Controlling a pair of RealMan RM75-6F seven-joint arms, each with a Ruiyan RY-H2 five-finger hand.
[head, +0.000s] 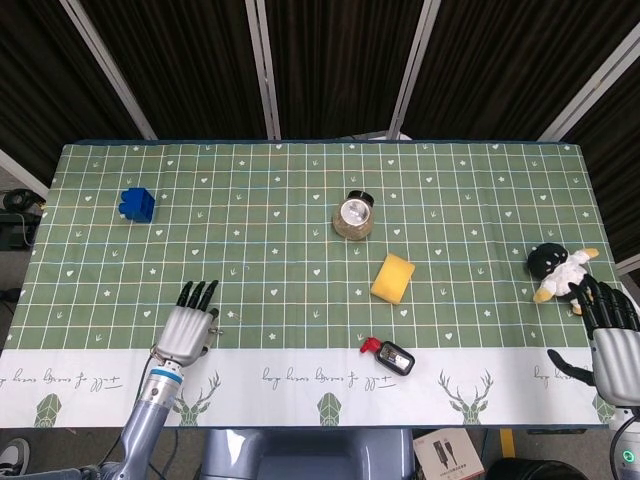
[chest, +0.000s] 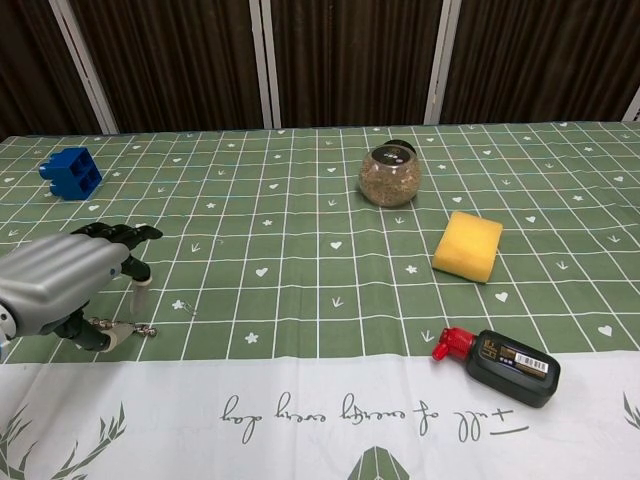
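Drill bit (chest: 137, 328) lies flat on the green checked cloth (head: 280, 220), close to where the green gives way to the white border, at the near left of the table. The left hand (chest: 62, 285) hangs right over it, palm down, fingers spread and slightly curled, the thumb low beside the bit's left end; whether the thumb touches the metal cannot be told, and nothing is gripped. In the head view the left hand (head: 187, 329) covers most of the bit, so only a sliver shows at its right side. Well behind it, near the far left, sits a blue block (head: 137, 204). Toward the middle stands a glass jar (head: 353, 216) of brownish grains, and nearer, to its right, a yellow sponge (head: 393, 277). A small black bottle (head: 394, 357) with a red cap lies on its side across the edge of the white border, well apart from the bit. Nothing lies between the left hand and the bit. At the right edge a plush penguin (head: 555, 270) lies just beyond the right hand (head: 609, 338), which is released, fingers apart, holding nothing.
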